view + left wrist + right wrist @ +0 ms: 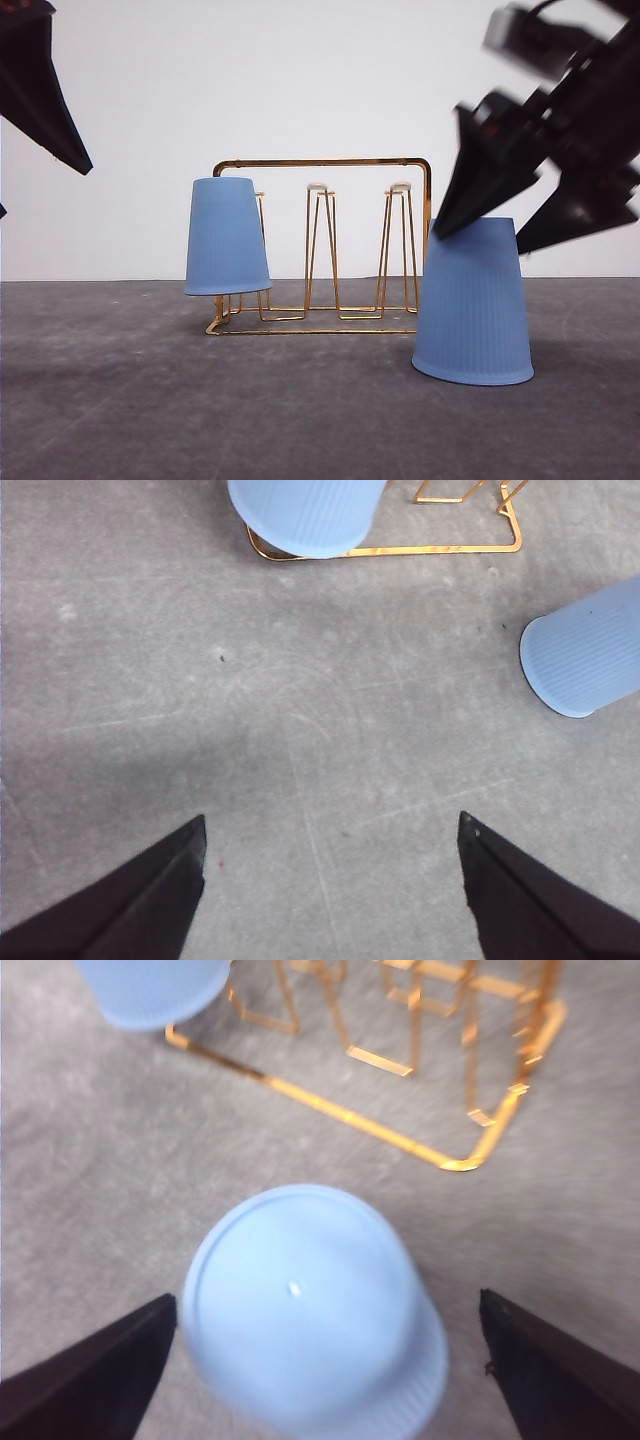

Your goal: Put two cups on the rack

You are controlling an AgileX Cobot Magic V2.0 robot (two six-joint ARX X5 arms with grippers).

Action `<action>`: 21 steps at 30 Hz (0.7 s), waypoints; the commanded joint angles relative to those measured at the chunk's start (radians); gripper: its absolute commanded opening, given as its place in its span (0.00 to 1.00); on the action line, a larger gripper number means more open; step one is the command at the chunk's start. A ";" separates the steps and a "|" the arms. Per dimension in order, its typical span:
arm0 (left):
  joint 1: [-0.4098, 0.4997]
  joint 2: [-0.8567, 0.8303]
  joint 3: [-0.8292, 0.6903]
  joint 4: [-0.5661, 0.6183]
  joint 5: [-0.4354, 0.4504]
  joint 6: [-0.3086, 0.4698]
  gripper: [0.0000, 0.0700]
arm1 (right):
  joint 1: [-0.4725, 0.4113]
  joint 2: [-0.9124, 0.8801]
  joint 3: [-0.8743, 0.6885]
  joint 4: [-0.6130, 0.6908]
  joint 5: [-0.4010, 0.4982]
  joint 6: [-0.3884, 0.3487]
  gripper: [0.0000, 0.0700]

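Observation:
One light-blue ribbed cup (227, 237) (305, 515) (150, 990) hangs upside down over the left prong of the gold wire rack (330, 162) (440, 550) (350, 1120). The other cup (473, 300) (585, 660) (310, 1340) stands upside down on the table, in front of the rack's right end and leaning slightly. My right gripper (478, 243) (326, 1298) hovers open just over it, a finger on each side of its base. High at the left, my left gripper (331, 820) is open, with bare table below it.
The rack's middle prong (320, 245) and right prong (398, 245) stand free, tipped white. The grey table (150, 400) runs back to a plain white wall (300, 80) behind the rack.

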 commanded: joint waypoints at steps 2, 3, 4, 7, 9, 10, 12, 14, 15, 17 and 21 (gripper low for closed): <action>-0.004 0.005 0.010 0.005 0.003 0.000 0.65 | 0.019 0.069 0.012 0.043 0.000 0.014 0.90; -0.004 0.005 0.010 0.005 0.003 0.000 0.65 | 0.022 0.092 0.012 0.059 0.001 0.015 0.89; -0.004 0.005 0.010 0.005 0.003 0.000 0.65 | 0.025 0.113 0.012 0.072 0.002 0.016 0.88; -0.004 0.005 0.010 0.005 0.003 0.000 0.65 | 0.027 0.155 0.012 0.087 0.007 0.022 0.68; -0.004 0.005 0.010 0.005 0.003 0.000 0.65 | 0.027 0.162 0.013 0.084 0.007 0.036 0.56; -0.004 0.005 0.010 0.005 0.003 0.000 0.65 | 0.027 0.161 0.015 0.076 0.007 0.046 0.52; -0.004 0.005 0.010 0.006 0.002 0.000 0.65 | 0.026 0.151 0.039 0.018 0.007 0.071 0.51; -0.004 0.005 0.010 0.006 0.002 0.000 0.65 | 0.025 0.141 0.086 -0.077 0.007 0.084 0.51; -0.004 0.005 0.010 0.006 0.002 0.000 0.65 | 0.025 0.140 0.122 -0.138 0.007 0.085 0.51; -0.004 0.005 0.010 0.006 0.002 0.000 0.65 | 0.026 0.140 0.203 -0.261 0.007 0.084 0.51; -0.004 0.005 0.010 0.006 0.002 0.000 0.65 | 0.026 0.140 0.371 -0.421 0.007 0.082 0.51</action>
